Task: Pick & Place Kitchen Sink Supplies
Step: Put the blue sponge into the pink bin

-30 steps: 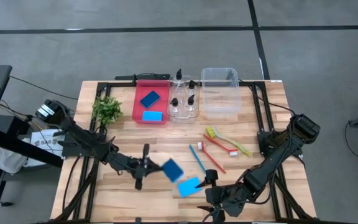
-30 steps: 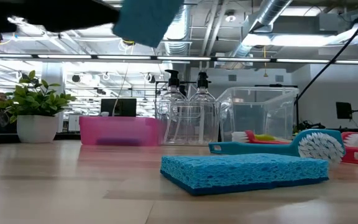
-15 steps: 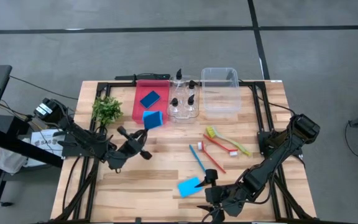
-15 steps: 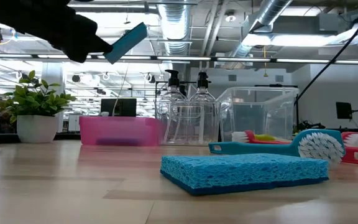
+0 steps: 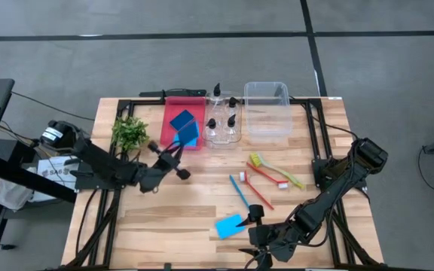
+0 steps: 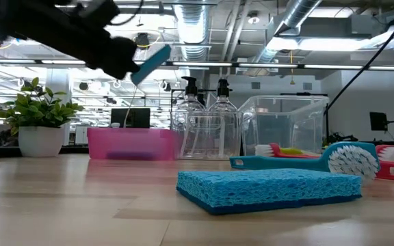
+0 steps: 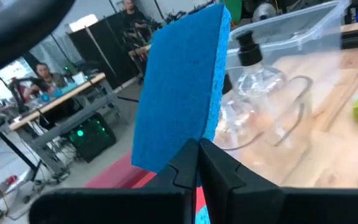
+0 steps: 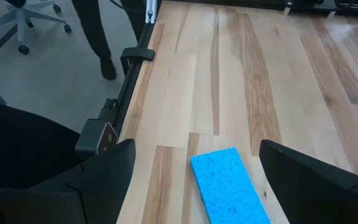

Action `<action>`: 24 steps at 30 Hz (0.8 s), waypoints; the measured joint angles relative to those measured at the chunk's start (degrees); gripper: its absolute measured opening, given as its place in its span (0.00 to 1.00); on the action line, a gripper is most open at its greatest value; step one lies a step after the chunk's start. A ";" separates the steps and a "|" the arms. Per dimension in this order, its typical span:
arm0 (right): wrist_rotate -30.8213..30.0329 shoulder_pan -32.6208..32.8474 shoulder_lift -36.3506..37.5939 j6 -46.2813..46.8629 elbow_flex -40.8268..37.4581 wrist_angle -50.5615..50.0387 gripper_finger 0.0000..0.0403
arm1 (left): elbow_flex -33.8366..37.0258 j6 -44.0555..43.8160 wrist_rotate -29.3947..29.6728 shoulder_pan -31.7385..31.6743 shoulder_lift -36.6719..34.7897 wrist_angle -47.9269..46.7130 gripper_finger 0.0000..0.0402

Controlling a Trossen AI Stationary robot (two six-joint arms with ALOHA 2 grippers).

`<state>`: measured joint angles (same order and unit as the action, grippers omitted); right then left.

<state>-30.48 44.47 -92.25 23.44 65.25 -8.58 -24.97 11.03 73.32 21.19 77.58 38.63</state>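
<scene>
A blue sponge (image 5: 187, 134) was clamped on edge in the left hand (image 5: 176, 147), raised above the red bin (image 5: 170, 120) at the table's (image 5: 149, 218) far left. A second sponge (image 5: 229, 225) lay flat near the front edge, just before the right hand (image 5: 252, 220), whose fingers were spread and empty.

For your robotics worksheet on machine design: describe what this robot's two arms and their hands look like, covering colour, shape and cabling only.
Both arms are black, built of slim jointed segments with rounded joint housings. The left arm has a pale round fitting near its base and thin black cables alongside. The left hand ends in two flat, matte black fingers. The right hand has two broad, dark fingers with rounded edges. No markings are readable.
</scene>
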 joint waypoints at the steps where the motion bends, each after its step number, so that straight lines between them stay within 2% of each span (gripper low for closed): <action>1: 0.00 -0.03 0.00 0.00 0.00 0.00 0.84 | 0.00 -0.07 -1.72 -1.87 0.00 0.00 0.03; 6: -0.02 -0.41 0.00 0.00 0.00 0.00 0.84 | 0.00 -4.64 -10.65 -12.92 0.00 -0.06 0.03; 9: 0.00 -0.74 0.00 0.02 0.00 0.02 0.84 | 0.02 -12.60 -14.06 -18.79 0.00 -0.14 0.03; 11: -0.02 -0.76 -0.02 0.03 0.00 0.04 0.84 | 0.46 -17.05 -18.12 -21.56 0.00 -0.26 0.03; 14: 0.08 -0.72 0.00 0.02 0.00 0.02 0.84 | 1.64 -17.79 -23.28 -23.61 0.04 -0.46 0.03; 24: 0.37 -0.74 -0.02 0.07 0.00 0.00 0.84 | 5.85 -18.19 -21.26 -25.57 0.04 -0.44 0.05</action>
<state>-30.11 43.72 -92.27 23.51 65.25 -8.58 -19.12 -7.16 52.06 -4.39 77.62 38.20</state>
